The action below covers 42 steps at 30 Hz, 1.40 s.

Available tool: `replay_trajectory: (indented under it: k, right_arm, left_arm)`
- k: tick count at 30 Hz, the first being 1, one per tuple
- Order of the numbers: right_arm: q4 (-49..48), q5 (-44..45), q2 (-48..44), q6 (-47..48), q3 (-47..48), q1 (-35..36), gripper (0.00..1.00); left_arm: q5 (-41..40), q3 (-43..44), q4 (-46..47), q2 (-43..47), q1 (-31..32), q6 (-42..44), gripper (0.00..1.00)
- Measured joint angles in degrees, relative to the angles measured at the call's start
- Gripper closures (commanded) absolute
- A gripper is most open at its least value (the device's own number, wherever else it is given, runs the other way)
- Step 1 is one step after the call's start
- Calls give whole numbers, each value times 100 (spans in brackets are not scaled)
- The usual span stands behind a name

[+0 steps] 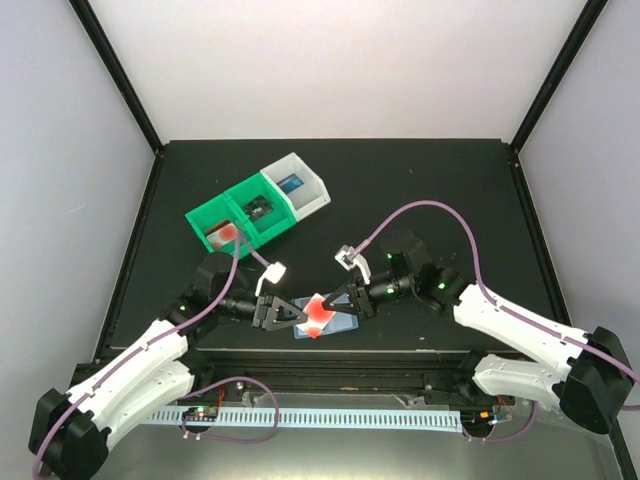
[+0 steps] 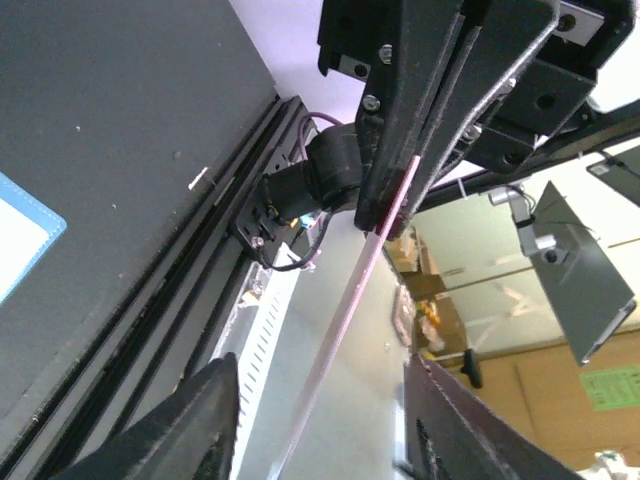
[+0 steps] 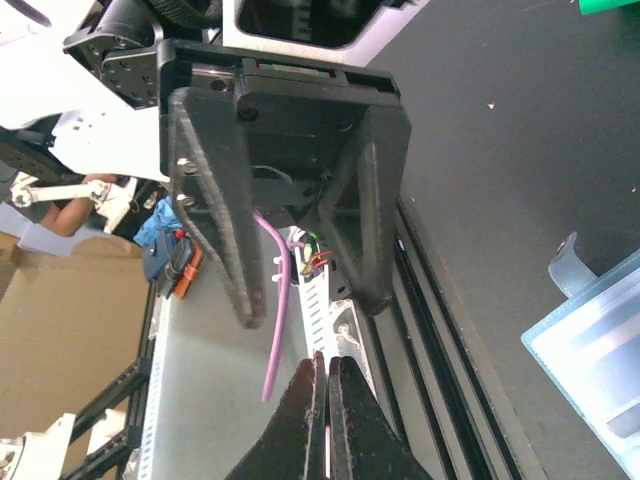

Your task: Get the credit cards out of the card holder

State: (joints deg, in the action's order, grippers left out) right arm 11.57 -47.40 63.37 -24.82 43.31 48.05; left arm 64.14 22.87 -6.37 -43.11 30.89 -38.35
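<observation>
A red credit card (image 1: 317, 316) is held flat just above the pale blue card holder (image 1: 335, 328), which lies flat near the table's front edge. My right gripper (image 1: 343, 301) is shut on the card's right side; in the right wrist view (image 3: 327, 362) the jaws are pressed together on a thin pink edge. My left gripper (image 1: 299, 314) is open, one finger on each side of the card's left end. In the left wrist view (image 2: 318, 365) the card (image 2: 350, 290) shows as a thin pink line between the spread fingers (image 2: 205, 410). The holder also shows at frame edges (image 2: 20, 235) (image 3: 595, 345).
A green two-compartment bin (image 1: 240, 228) and a joined white bin (image 1: 310, 190) stand at the back left. They hold a red card (image 1: 226, 233), a black card (image 1: 256, 208) and a blue card (image 1: 291, 184). The black front rail (image 1: 330, 362) runs just below the holder.
</observation>
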Motion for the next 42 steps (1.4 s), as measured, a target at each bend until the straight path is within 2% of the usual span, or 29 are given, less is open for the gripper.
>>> replay_trajectory:
  k: [4, 7, 11, 17, 20, 24, 27, 32, 42]
  right_arm:
    - [-402, -98, -28, -317, -166, -72, 99]
    - [-815, -144, -55, -660, -267, -101, 99]
    - [-1563, -173, -116, -1263, -435, -157, 99]
    - [-3042, -24, 0, -2603, -754, -221, 99]
    - [-3895, 149, 313, -3327, -826, -225, 99]
    - [-4863, 348, 800, -4122, -846, -223, 99]
    - [-5316, 483, 1036, -4496, -852, -225, 99]
    - [-5733, 704, 1082, -4778, -970, -223, 99]
    - [-5731, 966, 896, -4837, -1104, -225, 99]
  left_arm:
    - [-278, 11, 92, 201, 0, -240, 35]
    - [-636, 15, 92, 428, 0, -391, 30]
    - [-1226, 11, 201, 866, 0, -789, 27]
    - [-1766, -118, 608, 1471, 0, -1366, 29]
    - [-1941, -286, 870, 1626, 0, -1681, 32]
    - [-2157, -498, 1088, 1757, 0, -1993, 47]
    - [-2282, -533, 1134, 1779, 0, -2124, 54]
    - [-2428, -544, 1231, 1805, 0, -2288, 64]
    - [-2754, -772, 1532, 2011, 0, -2750, 82]
